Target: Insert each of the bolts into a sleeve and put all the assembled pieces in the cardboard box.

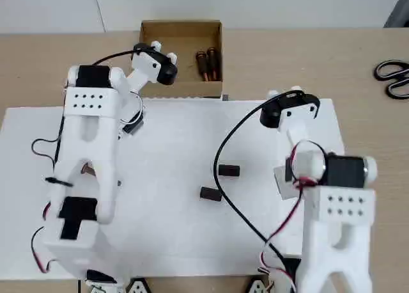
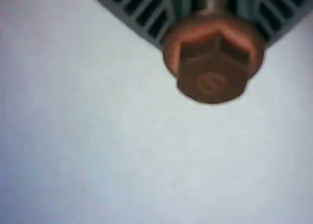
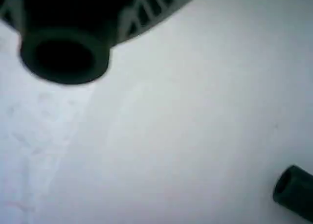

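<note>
Some joined pieces (image 1: 208,64) in cardboard box (image 1: 153,34). Left gripper (image 2: 210,4) holds bolt (image 2: 212,62), right gripper (image 3: 63,23) holds sleeve (image 3: 63,56). Two loose sleeves (image 1: 228,170) wait.

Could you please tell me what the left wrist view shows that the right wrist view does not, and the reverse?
Left wrist view: a copper-coloured hex-head bolt, head toward the camera, gripped in the left tool. Right wrist view: a black sleeve, open end toward the camera, gripped in the right tool, and a second sleeve lying loose on the white sheet. Shared: that white sheet beneath, and ribbed grey tool parts.
</note>
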Motion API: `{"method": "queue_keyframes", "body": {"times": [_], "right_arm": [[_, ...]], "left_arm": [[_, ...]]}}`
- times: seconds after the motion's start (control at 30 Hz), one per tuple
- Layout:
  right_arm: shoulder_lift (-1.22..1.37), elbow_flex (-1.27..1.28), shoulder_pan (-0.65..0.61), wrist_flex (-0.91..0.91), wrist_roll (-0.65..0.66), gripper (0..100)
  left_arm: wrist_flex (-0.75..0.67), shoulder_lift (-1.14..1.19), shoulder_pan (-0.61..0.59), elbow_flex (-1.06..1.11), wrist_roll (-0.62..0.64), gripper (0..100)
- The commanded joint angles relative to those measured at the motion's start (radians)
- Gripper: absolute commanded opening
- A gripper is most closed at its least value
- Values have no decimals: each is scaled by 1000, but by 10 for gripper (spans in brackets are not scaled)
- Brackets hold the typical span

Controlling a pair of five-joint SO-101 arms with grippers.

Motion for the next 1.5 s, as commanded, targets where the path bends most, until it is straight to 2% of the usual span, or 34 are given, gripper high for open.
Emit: {"method": "queue_keyframes", "body": {"times": [0.0, 0.1, 0.27, 0.4, 0.47, 0.6, 0.7, 0.87, 0.97, 1.13, 1.27, 1.47], "right_arm": [[-128, -46, 4, 4, -11, 3], [-226, -8, 4, -1, -15, 3], [-417, 110, 5, -13, -18, 2], [-572, 230, 5, -105, -20, 2], [-638, 295, 5, -148, -25, 2], [-734, 394, 5, -208, -123, 2], [-769, 443, -42, -220, -167, 2], [-799, 531, -229, -225, -262, 2], [-814, 588, -358, -295, -334, 2], [-825, 713, -526, -407, -358, 2], [-825, 793, -618, -486, -358, 2], [-825, 913, -754, -644, -353, 2]], "left_arm": [[26, -144, 9, 33, 23, 5], [9, -249, 31, 122, 69, 5], [-98, -506, 68, 334, 181, 5], [-333, -736, 84, 596, 270, 5], [-456, -847, 84, 757, 382, 5], [-692, -1048, 84, 1012, 585, 5], [-786, -1181, 86, 1132, 697, 5], [-819, -1359, 86, 1276, 804, 5], [-839, -1447, 86, 1342, 896, 5], [-847, -1594, 84, 1428, 1060, 5], [-845, -1711, 86, 1537, 1112, 5], [-845, -1907, 126, 1705, 1115, 5]]}}
